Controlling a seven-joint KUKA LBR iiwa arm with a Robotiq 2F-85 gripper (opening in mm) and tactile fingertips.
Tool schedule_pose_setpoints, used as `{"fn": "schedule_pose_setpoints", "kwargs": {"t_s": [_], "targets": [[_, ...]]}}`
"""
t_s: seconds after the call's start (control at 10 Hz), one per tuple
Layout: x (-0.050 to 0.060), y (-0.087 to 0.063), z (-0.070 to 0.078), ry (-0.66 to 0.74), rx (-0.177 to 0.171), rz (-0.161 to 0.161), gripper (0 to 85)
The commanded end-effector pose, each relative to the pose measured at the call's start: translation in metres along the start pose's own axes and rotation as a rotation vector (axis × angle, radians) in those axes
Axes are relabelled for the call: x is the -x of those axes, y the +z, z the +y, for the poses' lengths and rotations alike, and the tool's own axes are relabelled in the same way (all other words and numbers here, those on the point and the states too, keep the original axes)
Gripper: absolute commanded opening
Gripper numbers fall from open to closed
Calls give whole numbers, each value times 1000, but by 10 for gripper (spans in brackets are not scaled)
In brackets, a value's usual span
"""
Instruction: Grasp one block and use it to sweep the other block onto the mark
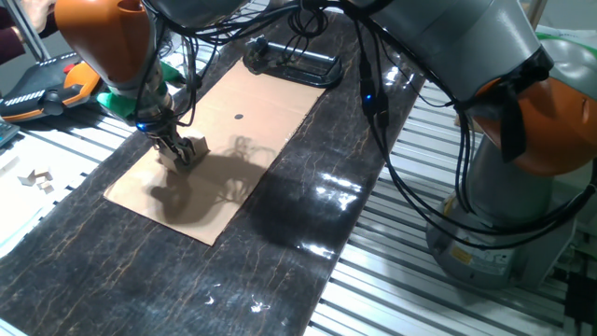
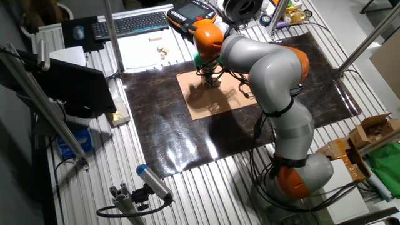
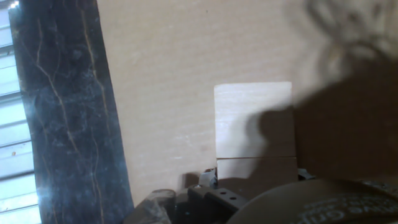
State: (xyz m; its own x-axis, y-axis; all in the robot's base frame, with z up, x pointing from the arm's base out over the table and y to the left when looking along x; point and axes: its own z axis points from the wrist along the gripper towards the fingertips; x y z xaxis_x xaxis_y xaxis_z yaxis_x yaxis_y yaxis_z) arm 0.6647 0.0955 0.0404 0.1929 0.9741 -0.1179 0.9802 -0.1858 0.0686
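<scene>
Two pale wooden blocks show in the hand view, edge to edge on the tan cardboard (image 3: 168,74). The far block (image 3: 253,118) lies free. The near block (image 3: 256,168) sits between the fingers of my gripper (image 3: 256,180), which is shut on it. From the one fixed view the gripper (image 1: 180,152) stands low over the cardboard's left part with a block (image 1: 197,147) at its tip. The mark (image 1: 239,118), a tiny black dot, lies to the right and farther back from the blocks. In the other fixed view a block shows at the gripper's tip.
The cardboard sheet (image 1: 215,159) rests on a dark marbled mat (image 1: 308,215). A black rectangular frame (image 1: 291,62) lies behind the cardboard. Cables hang from the arm over the mat's right side. An orange-and-black pendant (image 1: 47,91) and small wooden pieces (image 1: 37,177) lie at the left.
</scene>
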Motion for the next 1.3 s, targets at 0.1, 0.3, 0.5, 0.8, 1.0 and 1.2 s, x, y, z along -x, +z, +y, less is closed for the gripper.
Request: {"fn": "schedule_pose_setpoints", "kwargs": {"t_s": [0.1,0.3,0.5,0.8,1.0,1.2], "targets": [[2,1,-1,-3,-1,-1,7],[4,1,-1,-3,0,-1,7],[5,1,-1,-6,1,-2,7],[9,2,-2,-12,-1,-1,7],[11,2,-2,-12,-2,-3,7],[11,2,-2,-14,-5,-4,7]]}}
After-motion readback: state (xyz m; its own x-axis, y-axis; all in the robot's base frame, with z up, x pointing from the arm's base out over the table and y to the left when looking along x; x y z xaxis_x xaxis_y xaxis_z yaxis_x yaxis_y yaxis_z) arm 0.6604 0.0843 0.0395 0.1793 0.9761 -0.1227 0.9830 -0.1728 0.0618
